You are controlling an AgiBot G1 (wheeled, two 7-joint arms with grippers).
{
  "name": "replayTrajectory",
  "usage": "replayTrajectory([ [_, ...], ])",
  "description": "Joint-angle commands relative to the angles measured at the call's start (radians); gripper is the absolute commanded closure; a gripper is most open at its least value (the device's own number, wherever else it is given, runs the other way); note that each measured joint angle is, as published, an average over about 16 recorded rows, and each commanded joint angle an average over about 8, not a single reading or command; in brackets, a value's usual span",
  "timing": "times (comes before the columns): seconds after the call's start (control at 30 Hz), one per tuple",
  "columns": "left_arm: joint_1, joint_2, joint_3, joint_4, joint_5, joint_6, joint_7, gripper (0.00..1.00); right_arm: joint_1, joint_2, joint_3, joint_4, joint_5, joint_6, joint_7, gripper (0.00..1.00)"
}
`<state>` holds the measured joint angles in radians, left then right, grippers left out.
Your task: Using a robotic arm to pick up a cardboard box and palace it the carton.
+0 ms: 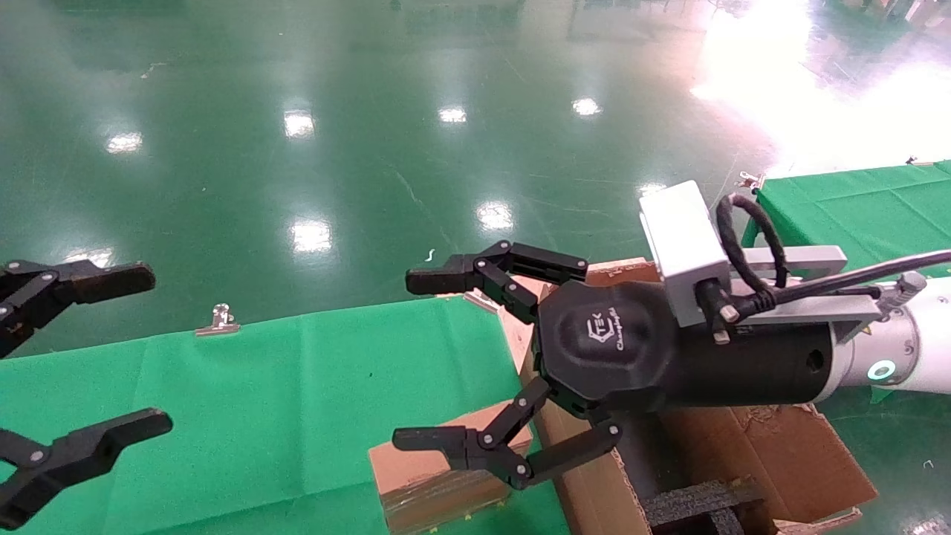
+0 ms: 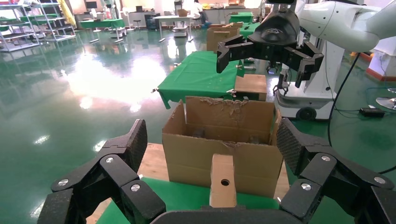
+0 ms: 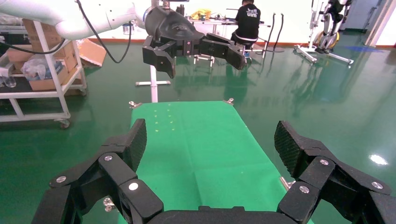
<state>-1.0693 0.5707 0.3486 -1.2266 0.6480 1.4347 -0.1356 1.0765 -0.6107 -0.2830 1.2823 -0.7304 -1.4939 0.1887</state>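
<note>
Big torn carton (image 1: 780,453) partly hidden under the robotic arm (image 1: 743,349), cut off at the bottom.
Rough brown cardboard, black foam (image 1: 702,505) inside. Small brown cardboard box (image 1: 427,475) with a round hole on the green cloth (image 1: 260,401), right beside the carton. Right gripper (image 1: 423,357) above the box, jaws spread wide, empty. Left gripper (image 1: 96,357) far off, wide apart too, half out of view.

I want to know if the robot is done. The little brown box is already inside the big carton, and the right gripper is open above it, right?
Not quite. The cardboard box is not inside the carton. The head view shows it standing on the green table beside the carton. The right gripper is indeed open above it.
</note>
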Motion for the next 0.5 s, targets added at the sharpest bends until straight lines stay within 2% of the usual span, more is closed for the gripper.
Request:
replayTrajectory([
  [0.03, 0.000, 0.000, 0.000, 0.000, 0.000, 0.000, 0.000, 0.00, 0.000, 0.000, 0.000, 0.000, 0.000, 0.000, 0.000, 0.00],
  [0.5, 0.000, 0.000, 0.000, 0.000, 0.000, 0.000, 0.000, 0.02, 0.000, 0.000, 0.000, 0.000, 0.000, 0.000, 0.000, 0.00],
])
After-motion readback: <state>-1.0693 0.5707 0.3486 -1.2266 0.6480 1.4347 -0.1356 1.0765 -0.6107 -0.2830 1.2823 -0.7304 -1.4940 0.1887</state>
